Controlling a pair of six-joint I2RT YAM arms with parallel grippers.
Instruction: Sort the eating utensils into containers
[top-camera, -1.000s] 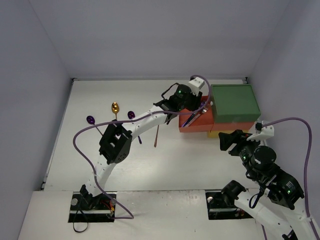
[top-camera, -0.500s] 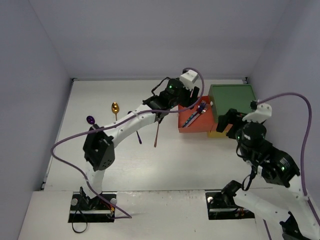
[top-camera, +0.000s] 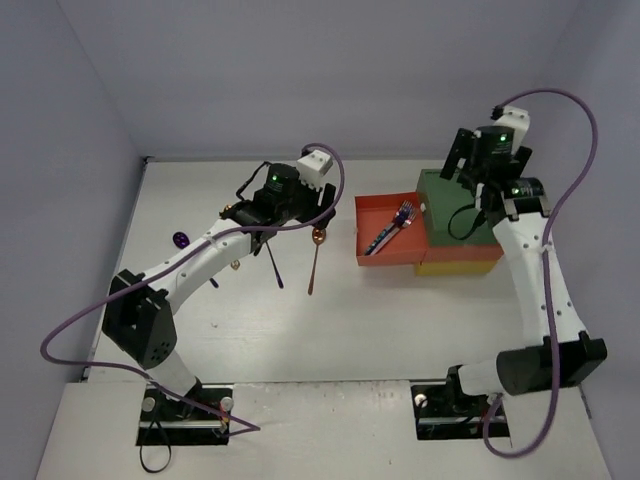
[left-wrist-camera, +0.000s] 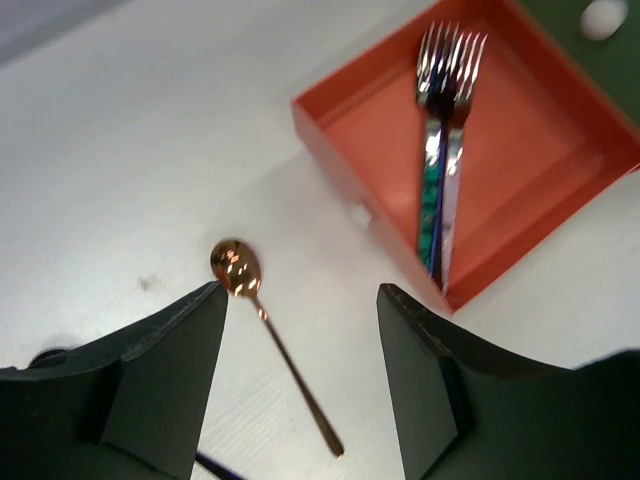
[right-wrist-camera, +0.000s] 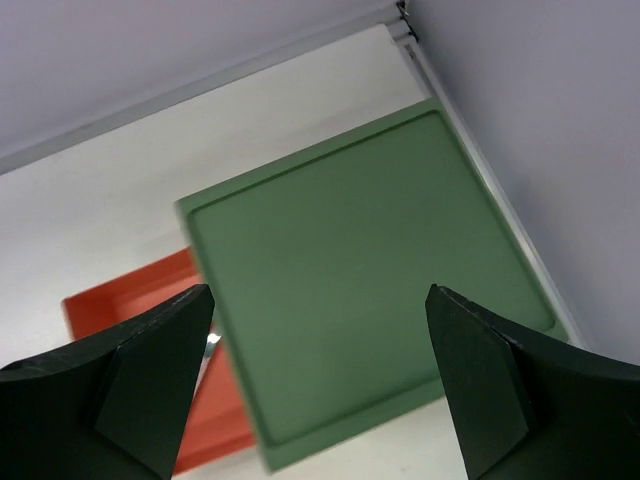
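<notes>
Left pincer (left-wrist-camera: 300, 300), jaws apart and empty, hangs over the copper spoon (left-wrist-camera: 285, 360) on the desk (left-wrist-camera: 150, 150). In its wrist view the bowl points to 11 o'clock and the handle to 5. The red drawer (left-wrist-camera: 380, 150) lies open at 2 o'clock. Right pincer (right-wrist-camera: 318, 300), also apart, hovers over the green box (right-wrist-camera: 380, 220), the farther arm.

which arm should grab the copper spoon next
Left. The left claw, open, hangs right over the copper spoon; the right claw is over the green container, farther away.
</notes>
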